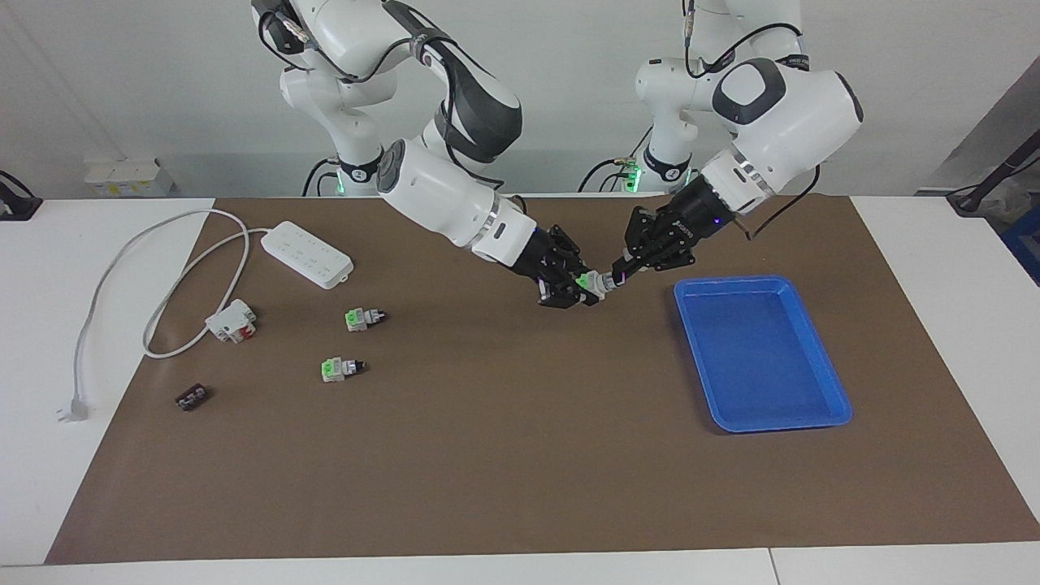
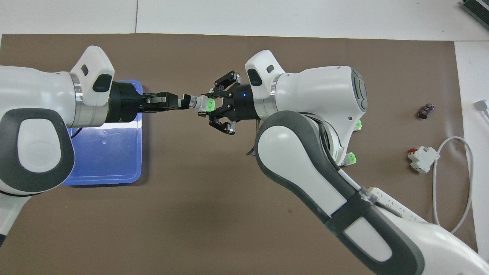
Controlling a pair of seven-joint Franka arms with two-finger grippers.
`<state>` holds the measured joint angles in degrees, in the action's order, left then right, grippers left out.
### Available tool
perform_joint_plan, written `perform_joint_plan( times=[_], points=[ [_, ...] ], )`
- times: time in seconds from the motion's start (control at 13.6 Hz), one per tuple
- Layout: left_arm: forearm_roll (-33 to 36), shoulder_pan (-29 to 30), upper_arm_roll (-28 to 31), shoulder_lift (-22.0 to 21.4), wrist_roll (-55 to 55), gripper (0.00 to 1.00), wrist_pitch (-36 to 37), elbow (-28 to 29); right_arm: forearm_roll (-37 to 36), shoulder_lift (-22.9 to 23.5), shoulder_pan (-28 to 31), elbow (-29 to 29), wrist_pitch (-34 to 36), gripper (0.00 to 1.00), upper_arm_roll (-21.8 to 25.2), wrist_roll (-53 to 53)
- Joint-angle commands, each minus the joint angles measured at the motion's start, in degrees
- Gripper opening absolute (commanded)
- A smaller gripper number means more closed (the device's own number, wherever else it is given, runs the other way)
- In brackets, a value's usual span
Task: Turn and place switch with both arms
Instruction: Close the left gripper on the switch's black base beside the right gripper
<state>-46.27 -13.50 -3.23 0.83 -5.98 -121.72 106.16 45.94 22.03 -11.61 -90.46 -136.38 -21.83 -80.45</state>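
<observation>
Switch point(image 1: 591, 283) held in mid-air above bare brown mat point(image 1: 504, 455), gripped at both ends: green block end pinched in jaws of right gripper point(image 1: 578, 286), black knob tip pinched in jaws of left gripper point(image 1: 615, 280). Both pairs of jaws closed on the part; links of right gripper splayed out to the sides, fingertips in on the green end. In the overhead view: switch point(image 2: 201, 104) lying level, knob pointing to 9 o'clock, green end to 3 o'clock, blue tray point(image 2: 103, 168) at about 8 o'clock of it.

Judged step: knob being turned by left wrist against right gripper's hold.

Risks:
- Knob tip small, bite shallow; slip of left fingertips likely, so no turn.
- Body spinning inside right jaws if hold on green end weak; knob then unturned relative to body.
- Arms pulling apart or out of line: part yanked loose, dropped on mat short of tray.
- Early release by either side: fall or tilt.

On the tabletop toward right arm's end, untouched: two more switches point(image 1: 363, 318) point(image 1: 340, 368), white-and-red block point(image 1: 231, 320), dark piece point(image 1: 191, 397), power strip point(image 1: 307, 254).
</observation>
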Motion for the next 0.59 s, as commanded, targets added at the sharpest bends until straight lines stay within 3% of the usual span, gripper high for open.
perform_joint_plan(
  times=[0.0, 0.51],
  points=[
    [0.1, -1.0, 0.6, 0.3, 6.9, 0.00, -3.3, -1.4, 1.3, -1.5, 0.1, -2.0, 0.8, 0.00, -0.3, -0.1],
    [0.7, -2.0, 0.4, -0.3, 26.5, 0.00, -4.7, -1.5, 1.3, -1.5, 0.1, -2.0, 0.9, 0.00, -0.3, 0.0]
  ],
)
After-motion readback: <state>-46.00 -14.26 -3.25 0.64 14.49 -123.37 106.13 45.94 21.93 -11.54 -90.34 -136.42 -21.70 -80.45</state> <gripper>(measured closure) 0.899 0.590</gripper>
